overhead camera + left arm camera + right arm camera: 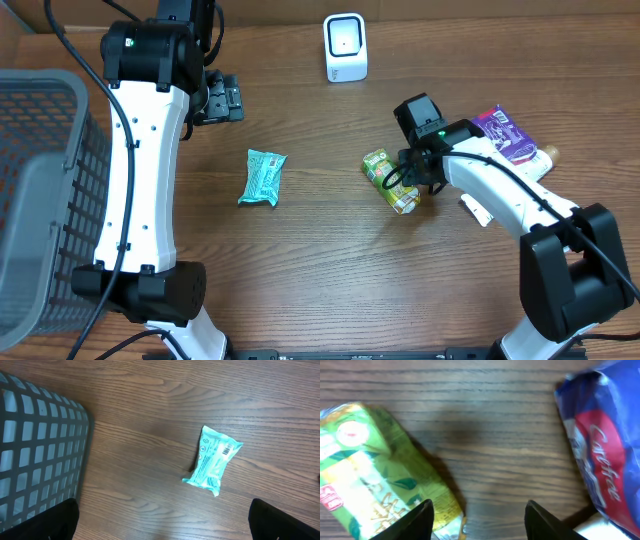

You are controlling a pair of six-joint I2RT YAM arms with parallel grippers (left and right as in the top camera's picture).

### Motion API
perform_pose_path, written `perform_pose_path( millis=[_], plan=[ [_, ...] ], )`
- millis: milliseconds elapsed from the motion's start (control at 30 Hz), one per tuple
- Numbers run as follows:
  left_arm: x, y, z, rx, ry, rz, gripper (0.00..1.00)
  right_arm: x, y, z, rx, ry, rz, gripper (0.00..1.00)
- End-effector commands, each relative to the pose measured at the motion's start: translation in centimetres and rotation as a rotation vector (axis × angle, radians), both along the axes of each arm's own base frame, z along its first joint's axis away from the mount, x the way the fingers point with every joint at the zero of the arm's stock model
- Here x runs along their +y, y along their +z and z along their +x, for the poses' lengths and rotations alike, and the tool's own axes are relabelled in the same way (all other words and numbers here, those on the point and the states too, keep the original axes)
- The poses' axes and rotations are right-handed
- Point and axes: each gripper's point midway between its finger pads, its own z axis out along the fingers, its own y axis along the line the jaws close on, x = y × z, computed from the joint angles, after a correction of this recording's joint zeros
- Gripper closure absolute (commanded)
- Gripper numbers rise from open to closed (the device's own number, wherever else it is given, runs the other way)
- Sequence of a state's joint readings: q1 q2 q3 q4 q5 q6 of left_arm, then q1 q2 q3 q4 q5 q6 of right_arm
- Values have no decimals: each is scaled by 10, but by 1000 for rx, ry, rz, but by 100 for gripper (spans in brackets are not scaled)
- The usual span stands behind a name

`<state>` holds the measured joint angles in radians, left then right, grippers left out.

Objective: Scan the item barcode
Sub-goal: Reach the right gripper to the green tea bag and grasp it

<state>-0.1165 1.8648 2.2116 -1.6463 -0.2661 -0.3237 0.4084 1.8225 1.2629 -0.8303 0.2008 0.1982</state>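
Grey basket [80, 150] on wooden table [320, 280]

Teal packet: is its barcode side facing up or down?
Up. The teal packet lies flat on the table, and the left wrist view shows a black barcode on its top face, near one end.

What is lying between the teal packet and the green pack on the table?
Nothing. The overhead view shows only bare table between the teal packet and the green pack.
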Motion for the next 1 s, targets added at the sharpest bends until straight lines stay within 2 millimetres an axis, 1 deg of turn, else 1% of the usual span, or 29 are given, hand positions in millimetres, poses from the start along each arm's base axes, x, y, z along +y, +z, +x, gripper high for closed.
perform_pose_path(
  millis=[0, 67, 133, 233, 333, 400, 533, 667, 700, 767, 867, 933, 967],
  plan=[
    [1, -4, 2, 6, 17, 2, 0, 23, -6, -8, 52, 148, 93, 33],
    [1, -4, 2, 6, 17, 2, 0, 39, -6, -14, 81, 214, 174, 27],
    [1, -4, 2, 6, 17, 2, 1, 51, -5, -20, 105, 257, 235, 20],
    [1, -4, 2, 6, 17, 2, 1, 58, -6, -27, 137, 289, 277, 15],
    [1, -4, 2, 6, 17, 2, 0, 55, -15, -33, 172, 309, 260, 11],
    [1, -4, 2, 6, 17, 2, 0, 49, -23, -32, 182, 302, 218, 1],
    [1, -4, 2, 6, 17, 2, 1, 31, -39, -29, 189, 277, 108, 0],
    [1, -4, 2, 6, 17, 2, 0, 25, -53, -32, 223, 287, 75, 0],
    [1, -4, 2, 6, 17, 2, 0, 24, -55, -33, 229, 289, 73, 2],
    [1, -4, 2, 6, 17, 2, 0, 24, -57, -34, 237, 288, 71, 10],
    [1, -4, 2, 6, 17, 2, 1, 23, -57, -35, 242, 287, 70, 37],
    [1, -4, 2, 6, 17, 2, 0, 23, -57, -37, 249, 280, 70, 47],
    [1, -4, 2, 6, 17, 2, 0, 23, -57, -39, 256, 280, 72, 49]
  ],
)
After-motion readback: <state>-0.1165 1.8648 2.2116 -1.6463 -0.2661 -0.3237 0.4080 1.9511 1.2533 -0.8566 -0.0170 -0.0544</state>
